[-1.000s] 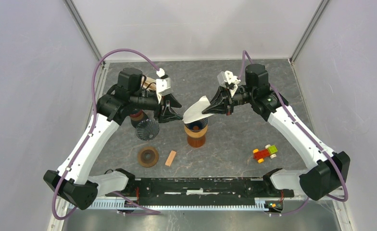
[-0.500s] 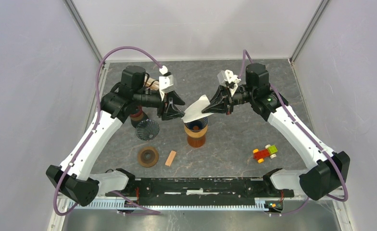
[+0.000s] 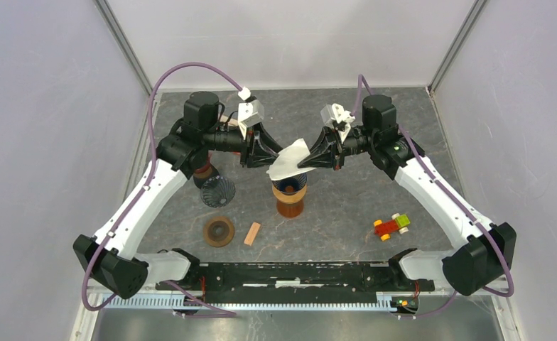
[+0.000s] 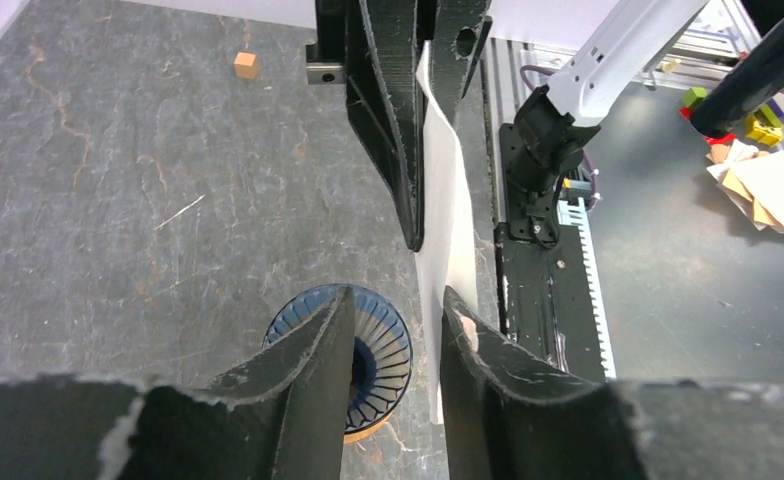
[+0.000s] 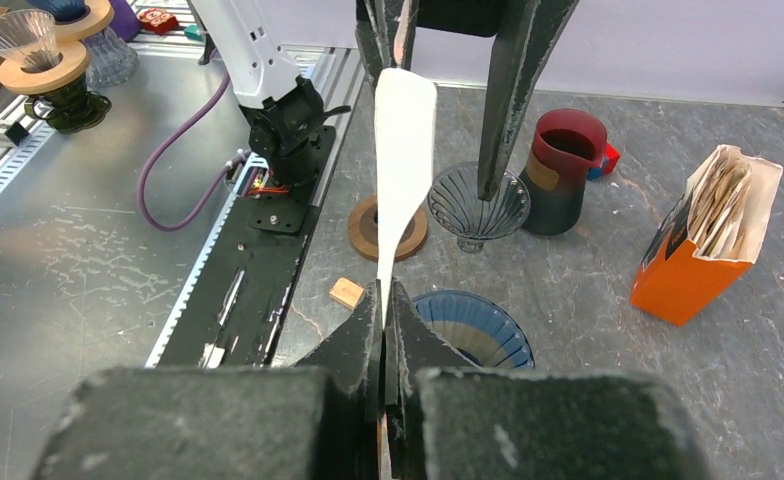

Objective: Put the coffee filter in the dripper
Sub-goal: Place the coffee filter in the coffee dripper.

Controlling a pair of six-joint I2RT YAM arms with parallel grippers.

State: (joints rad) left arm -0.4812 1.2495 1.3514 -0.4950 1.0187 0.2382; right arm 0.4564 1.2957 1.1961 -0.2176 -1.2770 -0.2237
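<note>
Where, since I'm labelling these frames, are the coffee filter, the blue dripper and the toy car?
coffee filter (image 3: 288, 160), top view, middle of the white paper.
blue dripper (image 5: 478, 335), right wrist view, ribbed inner wall.
toy car (image 3: 387, 227), top view, red body.

The left arm (image 3: 139, 209) and right arm (image 3: 432, 195) have white link shells between black joint housings; purple cables (image 3: 163, 77) run along both; the left pincer (image 3: 271, 156) and right pincer (image 3: 307, 160) are matte black, tapered.

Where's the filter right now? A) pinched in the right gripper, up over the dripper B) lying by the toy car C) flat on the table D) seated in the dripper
A: the right gripper is shut on one end of the white filter, which sticks out in the air above the blue dripper, not inside it.
</note>
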